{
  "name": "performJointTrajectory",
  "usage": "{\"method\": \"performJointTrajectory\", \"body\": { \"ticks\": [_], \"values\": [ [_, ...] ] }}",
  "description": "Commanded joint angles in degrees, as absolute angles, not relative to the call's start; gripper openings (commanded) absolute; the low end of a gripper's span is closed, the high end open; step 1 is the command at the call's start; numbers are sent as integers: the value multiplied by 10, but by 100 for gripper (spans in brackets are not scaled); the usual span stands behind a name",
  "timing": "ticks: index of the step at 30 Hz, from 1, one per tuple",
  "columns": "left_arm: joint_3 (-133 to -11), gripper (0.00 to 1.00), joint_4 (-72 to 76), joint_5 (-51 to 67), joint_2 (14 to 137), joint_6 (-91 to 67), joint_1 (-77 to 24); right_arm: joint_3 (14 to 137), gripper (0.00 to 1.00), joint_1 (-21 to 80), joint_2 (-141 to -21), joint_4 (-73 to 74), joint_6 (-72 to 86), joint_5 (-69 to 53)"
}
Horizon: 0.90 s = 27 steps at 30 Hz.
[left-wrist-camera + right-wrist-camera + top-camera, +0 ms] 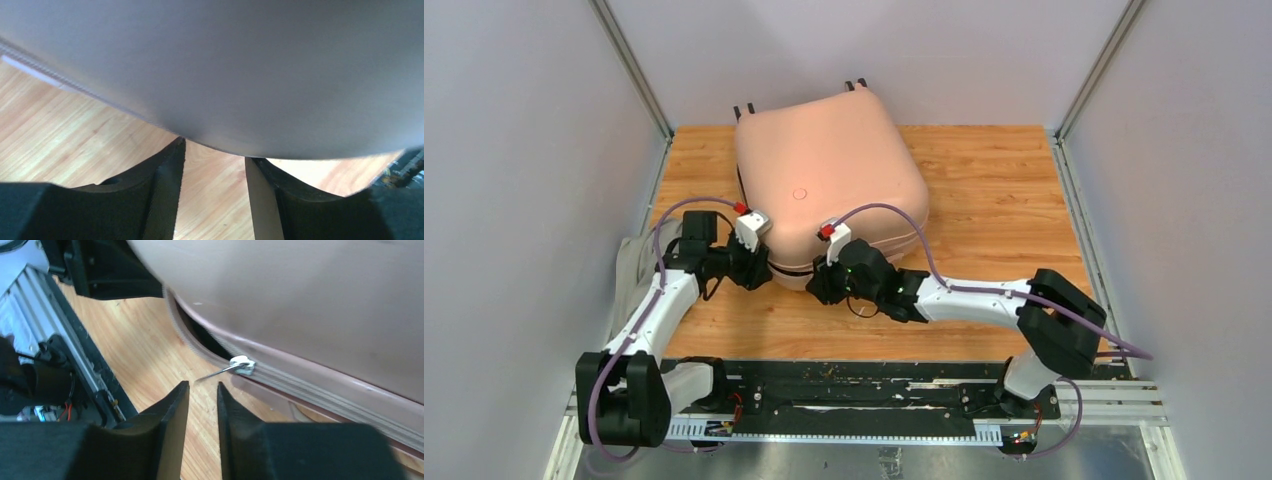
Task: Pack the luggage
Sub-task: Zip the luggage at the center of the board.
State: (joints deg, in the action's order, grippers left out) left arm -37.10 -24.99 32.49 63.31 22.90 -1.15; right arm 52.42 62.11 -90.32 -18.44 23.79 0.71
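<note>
Pink-shelled and flat on the wood tabletop (994, 200): found luggage (824, 190) close ahead of both tools. Saw left tool (215, 150) with fingers apart, nothing between them, the luggage's rounded edge just past the tips. Saw right tool (202, 385) parted by a narrow gap, empty, zipper pull (242, 365) just beyond its tips, a dark opening left of the pull.

Luggage (824, 180) shell: hard plastic, pale pink, smooth, satin sheen. Zip (320, 395): fine ribbed teeth, matt. Slider (243, 364): white, with thin bright metal pull. Table (994, 200): wood-grain top, smooth, slight gloss. Fingers (167, 435): matt black plastic. Right arm link (974, 293): glossy white plastic; housings matt black. Near rail (1114, 400): ribbed bare aluminium. Cloth (629, 265) at left: grey, soft, matt.
</note>
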Motion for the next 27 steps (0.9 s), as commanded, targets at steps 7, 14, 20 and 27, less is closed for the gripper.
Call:
{"method": "performJointTrajectory", "body": {
  "ticks": [7,14,20,27],
  "values": [
    [-492,65,-431,413,602,350,-4,400,55,546,-695,-23,483,186],
    [-563,67,-486,389,630,384,84,407,62,540,-692,81,591,242],
    [-591,70,-485,358,642,371,104,427,61,522,-735,37,640,244],
    [-593,78,-486,349,644,376,124,427,56,506,-776,-30,683,234]
  ]
}}
